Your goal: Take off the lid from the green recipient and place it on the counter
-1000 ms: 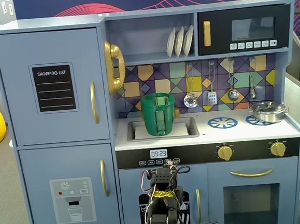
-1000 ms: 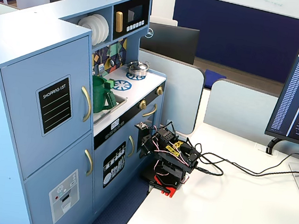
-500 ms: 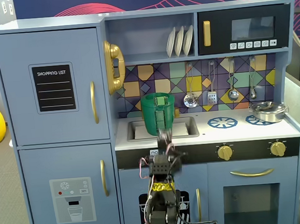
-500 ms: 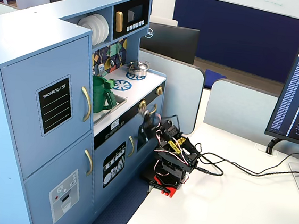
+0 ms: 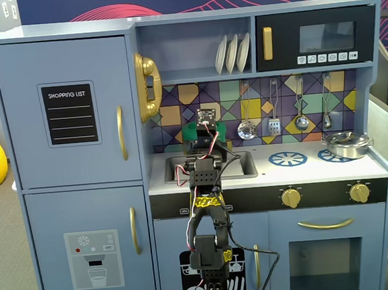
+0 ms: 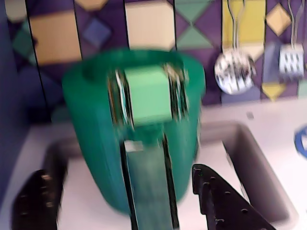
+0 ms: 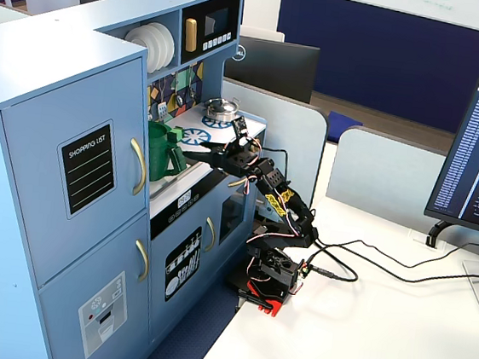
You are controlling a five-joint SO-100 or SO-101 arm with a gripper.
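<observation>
- Green recipient (image 6: 139, 143) stands in the sink (image 6: 259, 167) of the counter (image 5: 270, 169), at the back wall; lid not discernible, view blurred.
- Gripper (image 6: 129, 201) spread wide, empty, low in front of the cup, 1 finger (image 6: 225, 201) each side of the ribbed handle strip (image 6: 148, 187).
- Step, as I judge it: approach.
- Next: rise to the rim, close on the lid.

Green recipient (image 6: 96, 143) smooth plastic, probably glossy (blurred); steel pot (image 5: 347, 144) shiny metal; counter (image 5: 303, 166) matt white.

"SHOPPING LIST" on black board (image 5: 70, 114) on upper fridge door (image 5: 67, 108).
</observation>
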